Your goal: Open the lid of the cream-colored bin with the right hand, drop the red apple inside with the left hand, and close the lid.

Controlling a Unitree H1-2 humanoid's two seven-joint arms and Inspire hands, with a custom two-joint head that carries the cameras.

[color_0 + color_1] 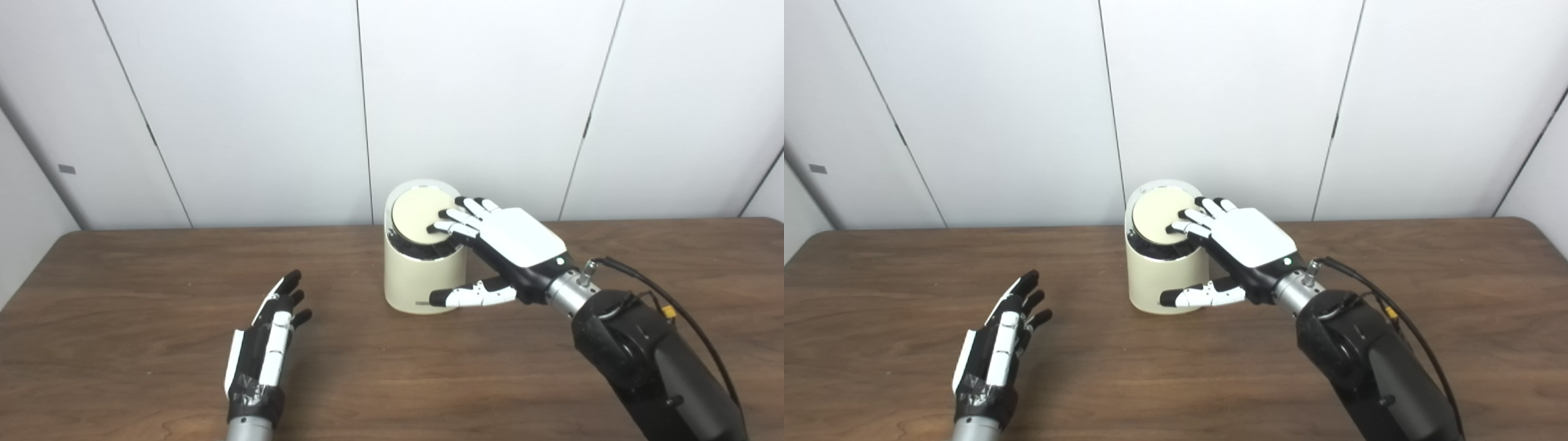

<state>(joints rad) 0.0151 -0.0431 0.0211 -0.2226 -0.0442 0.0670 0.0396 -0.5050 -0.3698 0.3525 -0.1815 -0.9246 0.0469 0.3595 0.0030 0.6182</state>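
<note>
Low in the frame's left, the left hand (266,343) hovers well above the wooden table (153,288), fingers spread, holding nothing. Right of centre, the right hand (499,245) lies flat, its fingertips (450,222) on the tilted lid (419,214) and its thumb along the wall of the cream-colored bin (422,278), which stands mid-frame near the table's far edge before the white wall (245,92).

Dark wood table (153,269); cream bin (422,278) standing upright near back edge.
</note>
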